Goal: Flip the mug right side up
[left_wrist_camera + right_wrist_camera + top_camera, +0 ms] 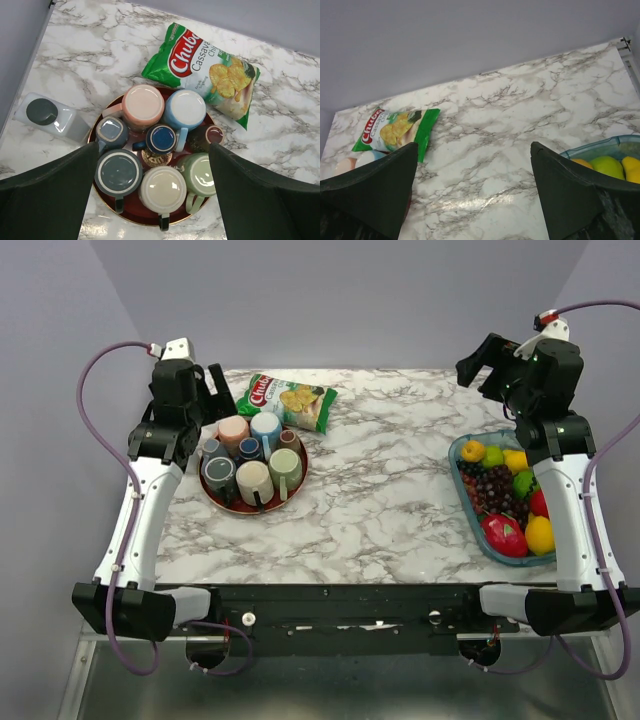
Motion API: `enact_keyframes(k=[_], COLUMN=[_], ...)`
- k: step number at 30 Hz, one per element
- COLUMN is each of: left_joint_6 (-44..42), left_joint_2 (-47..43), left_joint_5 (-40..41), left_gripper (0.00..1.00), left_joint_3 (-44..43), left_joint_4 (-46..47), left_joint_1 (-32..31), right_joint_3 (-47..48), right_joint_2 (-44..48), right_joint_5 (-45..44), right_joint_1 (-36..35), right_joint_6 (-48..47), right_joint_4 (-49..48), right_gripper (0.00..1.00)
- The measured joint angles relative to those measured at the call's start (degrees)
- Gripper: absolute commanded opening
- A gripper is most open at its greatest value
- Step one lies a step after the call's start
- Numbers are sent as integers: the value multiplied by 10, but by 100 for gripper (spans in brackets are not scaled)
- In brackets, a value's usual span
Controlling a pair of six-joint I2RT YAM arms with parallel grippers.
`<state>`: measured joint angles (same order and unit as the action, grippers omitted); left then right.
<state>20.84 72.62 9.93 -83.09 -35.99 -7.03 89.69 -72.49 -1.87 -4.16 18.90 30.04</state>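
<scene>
Left gripper (152,200): fingers apart, holding nothing, hanging above the tray with its cluster of mugs between the two finger silhouettes in the left wrist view.
Right gripper (472,195): fingers apart and empty, raised over bare marble, well apart from the mugs.
Mugs: crowded on the round red tray (131,214); most show flat bases, so they look upside down, among them the pink mug (143,104), blue mug (185,109), grey mug (118,172), cream mug (162,190) and green mug (199,174).
Which mug: I cannot tell which one the task means.
Progress: judging by this, nothing is grasped or turned yet; the reach, grip and flip are all left.
Nearby: chips bag (205,70) just behind the tray, a small white bottle (50,117) beside it, fruit dish (460,452) at far right.
</scene>
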Motion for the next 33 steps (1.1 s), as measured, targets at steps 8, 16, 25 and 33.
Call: enact_keyframes(k=[8, 16, 25, 33], left_joint_6=[3, -14, -27, 139], left_joint_2=[-36, -61, -81, -118], left_joint_5=[-37, -136, -161, -68], left_gripper=[99, 99, 99, 93], left_joint_3=[-8, -43, 54, 274], left_joint_4=[-3, -37, -92, -103], left_joint_1=[15, 25, -41, -149], right_joint_3=[0, 0, -49, -138], right_joint_2=[-5, -42, -47, -19], right_joint_5=[31, 135, 213, 219], right_joint_1=[0, 0, -6, -42], right_joint_6=[11, -1, 3, 30], right_joint_4=[0, 0, -12, -47], right_gripper=[100, 100, 100, 100])
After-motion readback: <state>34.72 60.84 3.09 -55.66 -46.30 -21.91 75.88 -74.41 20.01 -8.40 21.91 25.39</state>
